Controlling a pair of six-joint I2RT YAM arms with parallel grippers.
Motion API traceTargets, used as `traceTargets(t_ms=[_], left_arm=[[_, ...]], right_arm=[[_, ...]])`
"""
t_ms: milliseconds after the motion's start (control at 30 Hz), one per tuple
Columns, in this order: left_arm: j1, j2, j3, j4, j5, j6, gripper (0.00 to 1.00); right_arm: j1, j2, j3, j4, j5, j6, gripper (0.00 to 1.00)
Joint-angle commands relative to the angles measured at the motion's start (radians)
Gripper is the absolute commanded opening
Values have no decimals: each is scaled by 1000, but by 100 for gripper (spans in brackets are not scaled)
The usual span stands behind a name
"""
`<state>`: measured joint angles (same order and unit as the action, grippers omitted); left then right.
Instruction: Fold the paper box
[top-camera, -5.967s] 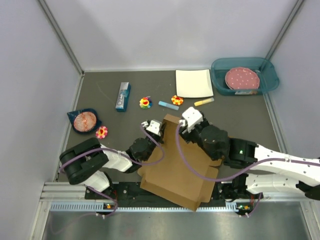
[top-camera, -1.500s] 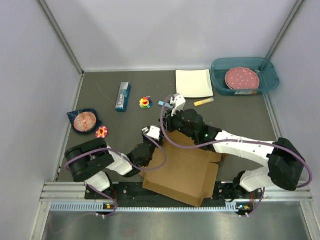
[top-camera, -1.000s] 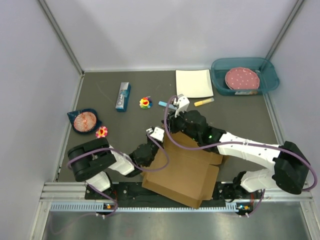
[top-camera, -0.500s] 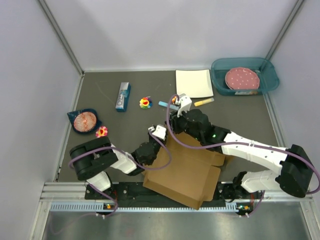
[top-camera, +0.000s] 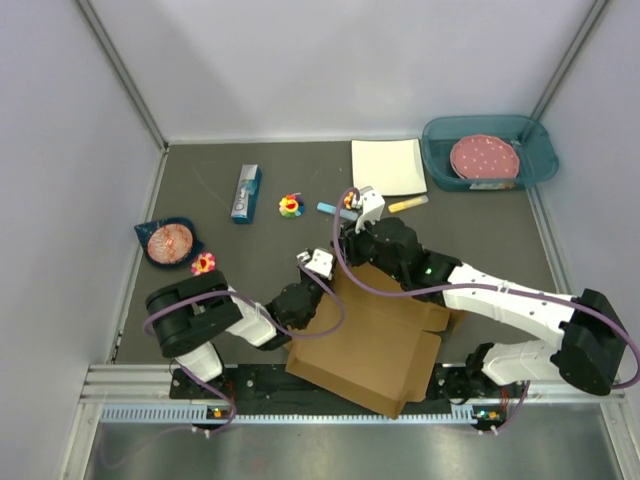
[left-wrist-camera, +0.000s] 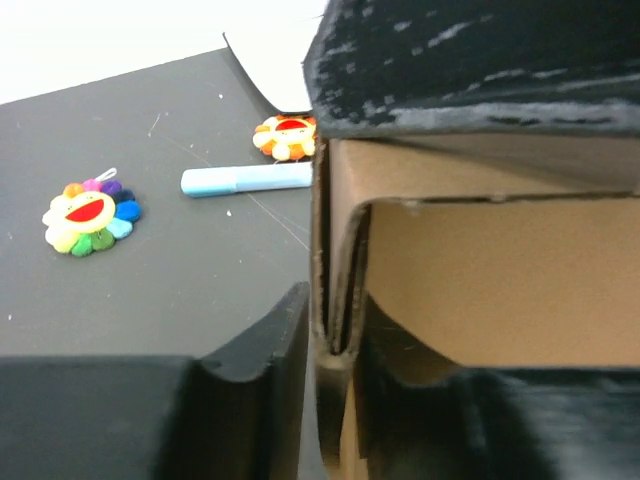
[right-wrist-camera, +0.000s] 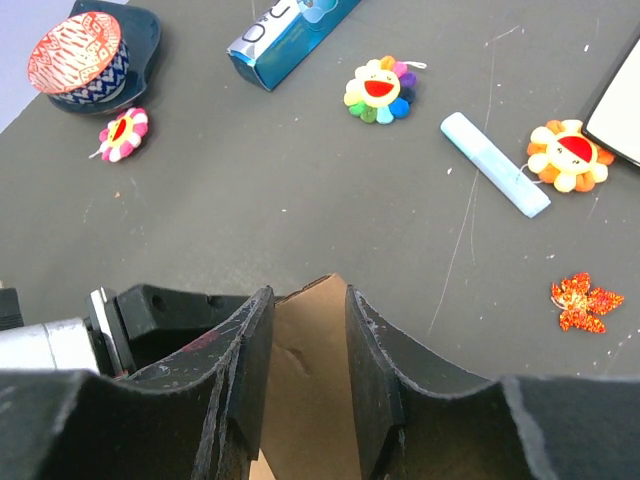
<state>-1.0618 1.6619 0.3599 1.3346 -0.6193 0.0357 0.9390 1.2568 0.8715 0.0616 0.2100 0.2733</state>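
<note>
The paper box is a brown cardboard sheet lying partly folded near the front edge, between the arms. My left gripper is at its left far edge. In the left wrist view it is slightly open around a doubled cardboard edge. My right gripper is at the far corner. In the right wrist view it has a pointed cardboard flap filling the narrow gap between its fingers. One right finger lies over the fold.
On the table behind the box are a light blue marker, an orange flower, a rainbow flower, a blue carton, a white plate and a yellow marker. A teal bin stands far right, a bowl far left.
The box's far left flap has been raised and doubled over. My left gripper moved down a little. My right gripper moved from the raised corner to the fold and closed in.
</note>
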Motion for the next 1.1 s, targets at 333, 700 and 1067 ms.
traceTargets(t_ms=[333,700,1067], left_arm=[[13,-62,-13,-90,-14,-94,61],[13,31,-26,-147,-11,-197,57],[13,55,34,-126,-98,-114,0]], right_arm=[[-14,33,29,-97,0,-20,35],[-19,35,27,-91,-11,-22,35],[-19,-14,43,-131,22,-34,38]])
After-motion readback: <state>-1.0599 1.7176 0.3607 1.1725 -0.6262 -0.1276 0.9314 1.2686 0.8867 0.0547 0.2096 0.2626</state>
